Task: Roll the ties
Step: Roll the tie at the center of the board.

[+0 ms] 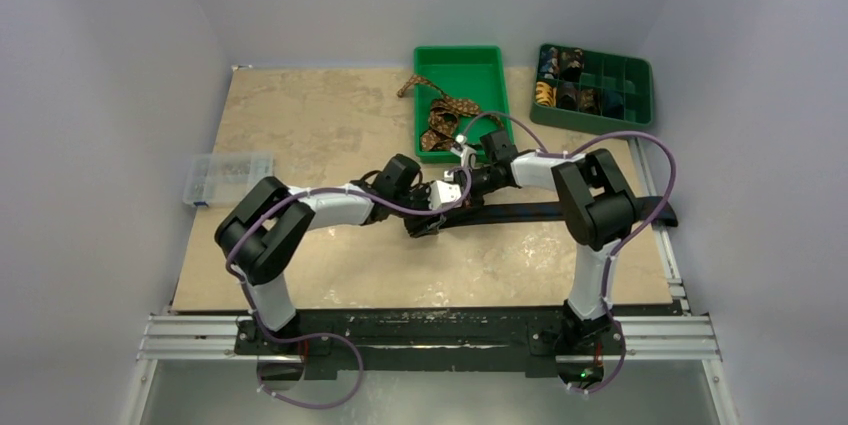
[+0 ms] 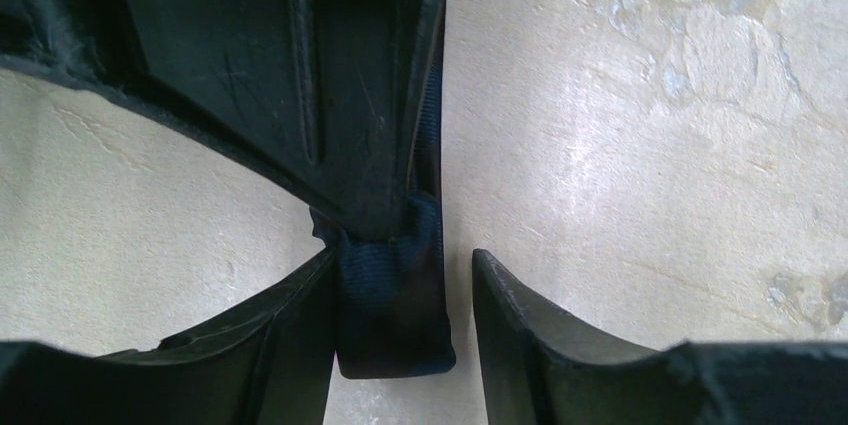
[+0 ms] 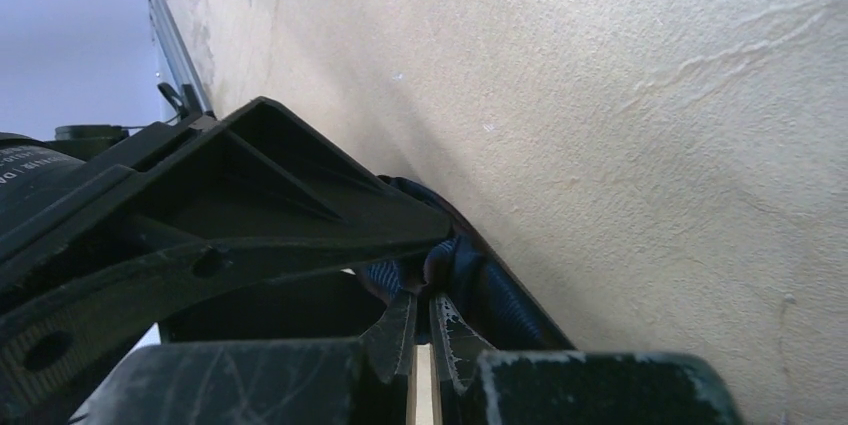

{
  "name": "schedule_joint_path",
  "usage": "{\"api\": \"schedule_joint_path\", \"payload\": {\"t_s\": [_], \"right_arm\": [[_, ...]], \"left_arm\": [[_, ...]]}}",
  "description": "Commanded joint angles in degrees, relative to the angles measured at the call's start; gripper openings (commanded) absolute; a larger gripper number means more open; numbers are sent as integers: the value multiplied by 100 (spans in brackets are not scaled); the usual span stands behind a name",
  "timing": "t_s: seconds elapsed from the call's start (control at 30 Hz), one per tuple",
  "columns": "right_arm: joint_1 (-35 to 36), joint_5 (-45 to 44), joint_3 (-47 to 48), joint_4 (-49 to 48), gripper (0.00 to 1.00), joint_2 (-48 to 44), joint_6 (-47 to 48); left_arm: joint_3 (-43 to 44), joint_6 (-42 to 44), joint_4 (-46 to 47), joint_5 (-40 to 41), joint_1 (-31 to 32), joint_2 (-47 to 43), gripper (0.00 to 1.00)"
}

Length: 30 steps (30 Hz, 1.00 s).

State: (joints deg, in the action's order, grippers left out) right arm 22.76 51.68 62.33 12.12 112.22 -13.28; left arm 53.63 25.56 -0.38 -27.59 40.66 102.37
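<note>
The navy tie (image 2: 392, 330) looks light, limp and slippery, so pinch its folded end. The right gripper (image 3: 424, 315) clamps that fold; the left gripper (image 2: 403, 275) stands parted around it.

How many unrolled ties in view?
2. A dark tie lies across the table, from mid-table toward the right edge; a brown patterned tie is heaped in the green tray, one end over its left rim. The heap may hide more.
</note>
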Motion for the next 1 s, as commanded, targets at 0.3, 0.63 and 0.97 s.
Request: {"api": "schedule_joint_path", "payload": {"t_s": [0.3,0.63,0.97], "right_arm": [[-86,-326,-29,211,0,223,375],[-89,-98,14,146,0,30,325],[-610,-172,939,1836,33,-293,1236]], "left_arm": [[-225,52,531,-26,-17,-22,54],[255,72,301,131,29,407,41],[10,410,146,147,34,289,13]]}}
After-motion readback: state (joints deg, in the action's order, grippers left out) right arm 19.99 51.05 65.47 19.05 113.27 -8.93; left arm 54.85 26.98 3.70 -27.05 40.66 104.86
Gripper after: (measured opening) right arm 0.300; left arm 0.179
